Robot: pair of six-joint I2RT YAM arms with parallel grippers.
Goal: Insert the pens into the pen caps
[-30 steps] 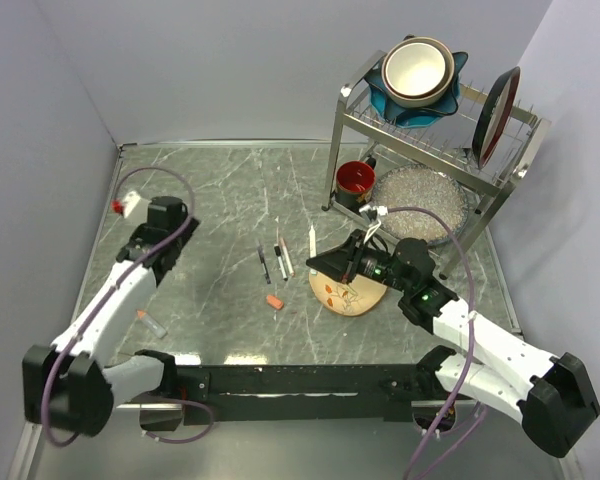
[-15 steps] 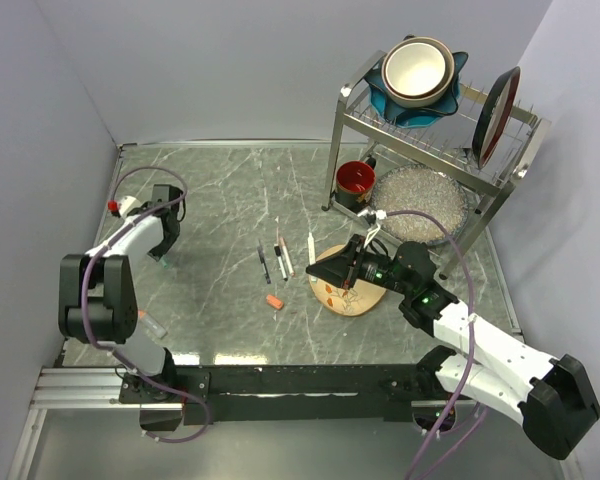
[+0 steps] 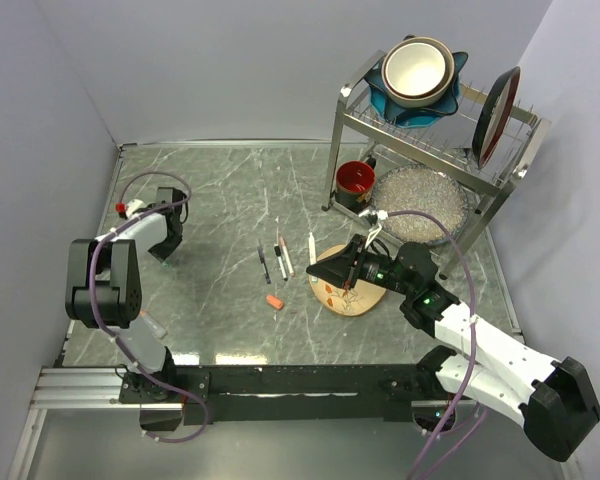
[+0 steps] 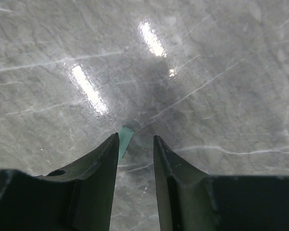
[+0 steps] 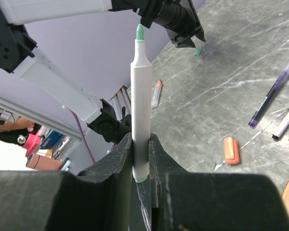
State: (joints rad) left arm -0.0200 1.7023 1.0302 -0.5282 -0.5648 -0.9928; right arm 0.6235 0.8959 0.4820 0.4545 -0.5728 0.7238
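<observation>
My right gripper (image 5: 140, 139) is shut on a white pen (image 5: 140, 96) with a green tip, held upright above the wooden disc (image 3: 365, 297). A small green pen cap (image 4: 124, 138) lies on the table at the far left, just inside the tip of my left gripper's left finger. My left gripper (image 4: 135, 137) points down at the table with its jaws narrowly open and the green cap between them. Three more pens (image 3: 280, 260) lie side by side mid-table. An orange-red pen cap (image 3: 274, 300) lies just in front of them. Another pen (image 3: 150, 322) with an orange end lies near the left arm's base.
A metal dish rack (image 3: 430, 140) at the back right holds stacked bowls (image 3: 417, 70) and a dark plate (image 3: 498, 115). A red cup (image 3: 355, 180) and a glass dish (image 3: 420, 200) sit under it. Grey walls close in the table on the left and at the back.
The left arm has folded back and its gripper has come down over the green cap at the far left, jaws narrowing. The right gripper with its pen has barely moved.
</observation>
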